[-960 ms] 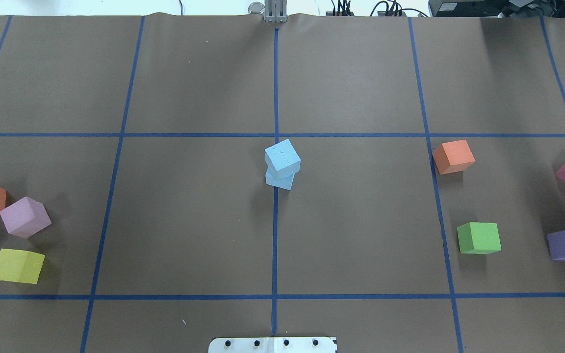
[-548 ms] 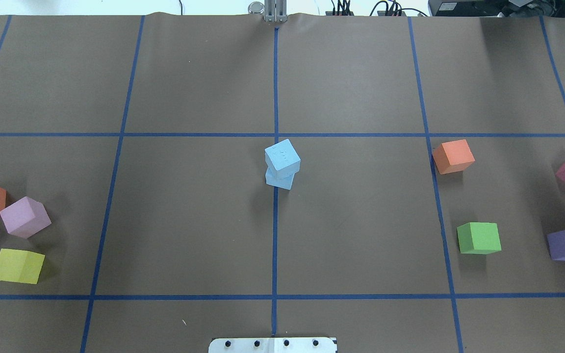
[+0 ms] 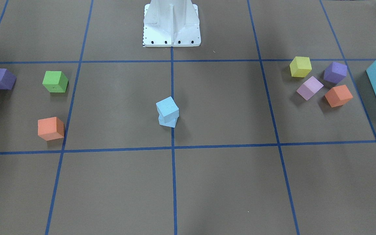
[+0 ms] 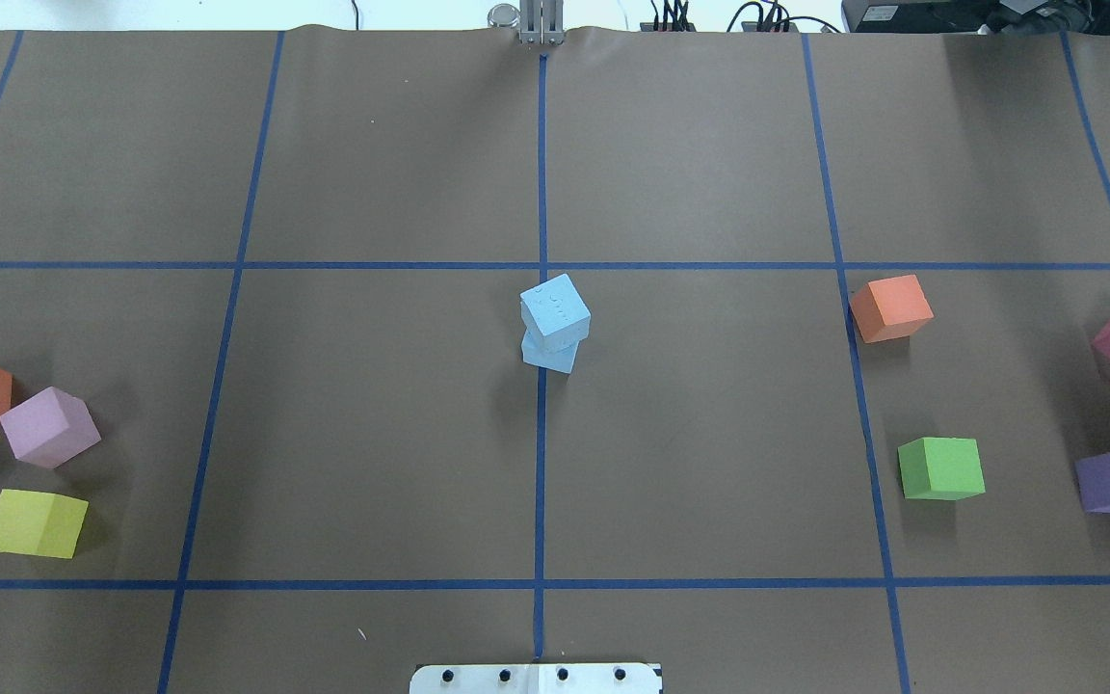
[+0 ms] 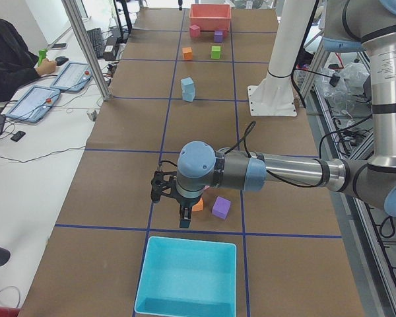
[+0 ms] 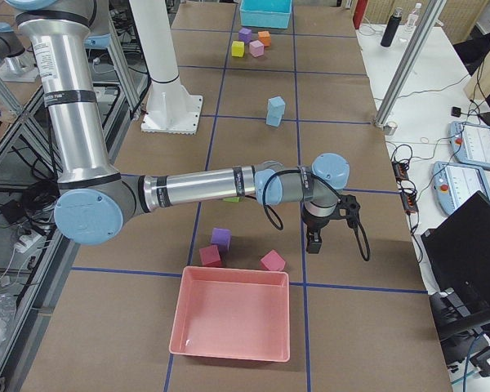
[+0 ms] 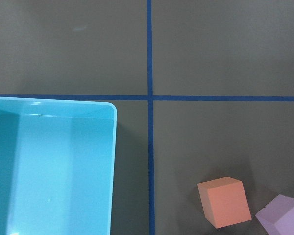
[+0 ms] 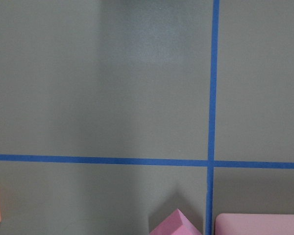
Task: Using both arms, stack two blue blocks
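brown paper (image 4: pixel 372 434) ruled with blue tape lines (image 4: pixel 541 482) covers the table. at its centre, on the middle line, the upper blue block (image 4: pixel 555 310), a matte pale foam cube with crisp edges and a faintly pitted top, sits twisted on the lower blue block (image 4: pixel 548 355). the left gripper (image 5: pixel 185 214) hangs near the turquoise bin (image 5: pixel 185 277) and the right gripper (image 6: pixel 314 241) near the pink bin (image 6: pixel 229 318); i cannot tell if either is clenched or released.

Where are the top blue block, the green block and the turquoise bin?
top blue block (image 4: pixel 555 306): overhead view, top face.
green block (image 4: pixel 940 467): overhead view, top face.
turquoise bin (image 5: pixel 185 274): left side view, bare floor.
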`<state>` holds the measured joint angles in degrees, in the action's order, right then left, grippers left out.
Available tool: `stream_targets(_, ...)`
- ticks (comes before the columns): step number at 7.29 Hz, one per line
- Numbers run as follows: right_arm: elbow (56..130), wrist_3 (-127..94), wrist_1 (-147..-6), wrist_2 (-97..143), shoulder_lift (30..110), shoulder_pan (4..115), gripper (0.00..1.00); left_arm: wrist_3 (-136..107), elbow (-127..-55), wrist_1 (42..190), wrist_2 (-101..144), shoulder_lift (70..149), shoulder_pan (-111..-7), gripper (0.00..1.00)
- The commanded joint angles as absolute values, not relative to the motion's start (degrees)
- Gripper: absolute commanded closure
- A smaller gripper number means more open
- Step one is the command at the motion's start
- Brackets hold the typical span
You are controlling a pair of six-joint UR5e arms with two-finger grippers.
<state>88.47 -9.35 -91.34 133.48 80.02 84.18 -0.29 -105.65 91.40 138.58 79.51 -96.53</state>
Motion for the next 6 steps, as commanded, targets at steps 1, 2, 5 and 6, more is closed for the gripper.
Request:
stream_targets(1,87.36,-9.4,-91.23,133.33,79.8,84.11,0.0,-0.26,-103.2,91.58,138.51,80.5,-96.59,0.02)
stream_targets(2,87.1,-9.49,-91.23,133.33,79.8,84.02,0.0,0.26,-101.1,91.93,138.52,81.46,-96.59,0.02)
stream_targets(5,87.1,-9.49,-91.23,133.33,79.8,84.02,0.0,0.26,-100.55,91.93,138.52,82.0,-96.59,0.02)
stream_targets(6,87.1,-9.49,-91.23,133.33,79.8,84.02,0.0,0.26,-100.55,91.93,138.52,82.0,-96.59,0.02)
